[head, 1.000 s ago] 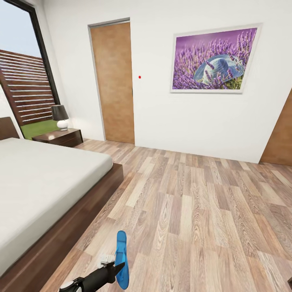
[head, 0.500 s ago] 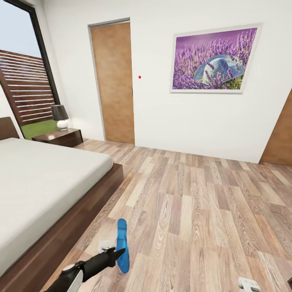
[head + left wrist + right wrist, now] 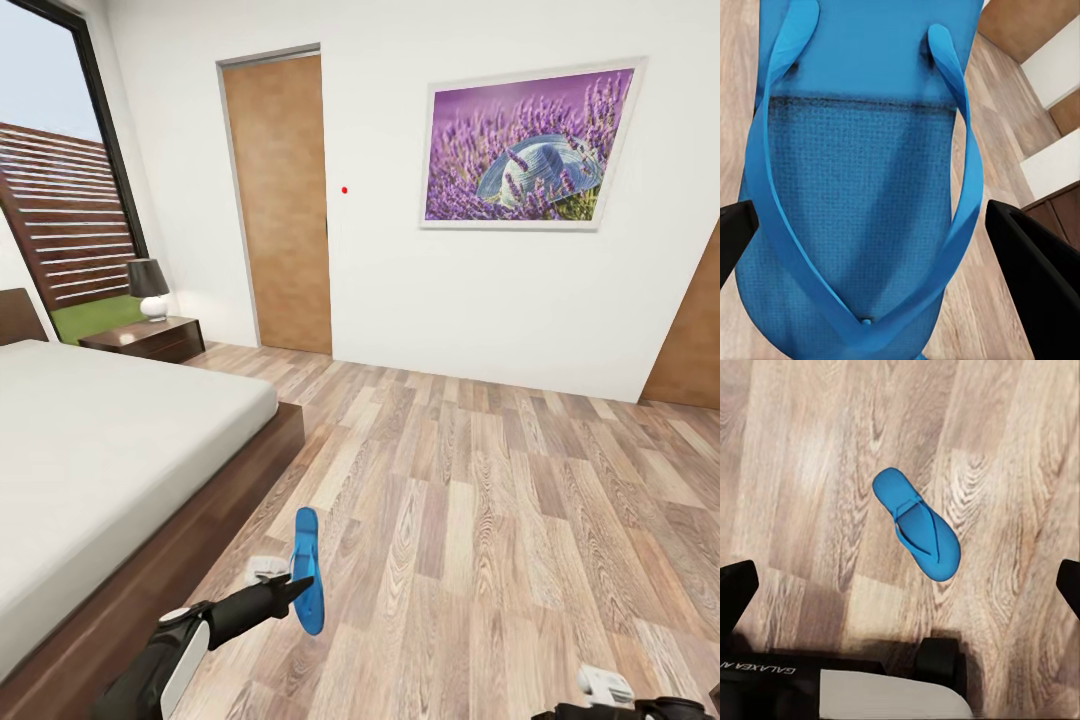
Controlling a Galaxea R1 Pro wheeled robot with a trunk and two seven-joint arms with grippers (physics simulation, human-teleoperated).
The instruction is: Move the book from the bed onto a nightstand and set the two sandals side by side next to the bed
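Observation:
My left gripper [image 3: 293,590] is shut on a bright blue sandal [image 3: 309,570] and holds it edge-on above the floor beside the bed [image 3: 110,450]. In the left wrist view that sandal [image 3: 862,187] sits with its straps facing the camera between the black fingers [image 3: 1035,277]. Below my open right gripper [image 3: 900,589], the second blue sandal [image 3: 916,525] lies flat on the planks. A dark nightstand [image 3: 150,338] stands past the bed by the window. The book is out of view.
A black-shaded lamp [image 3: 149,288] stands on the nightstand. A tan door [image 3: 280,200] and a lavender picture [image 3: 525,145] are on the far wall. Wood floor [image 3: 480,500] stretches right of the bed. My right arm [image 3: 610,700] shows at the head view's lower right.
My left gripper has carried the sandal forward and higher in the head view. The right arm has come into sight at the lower right.

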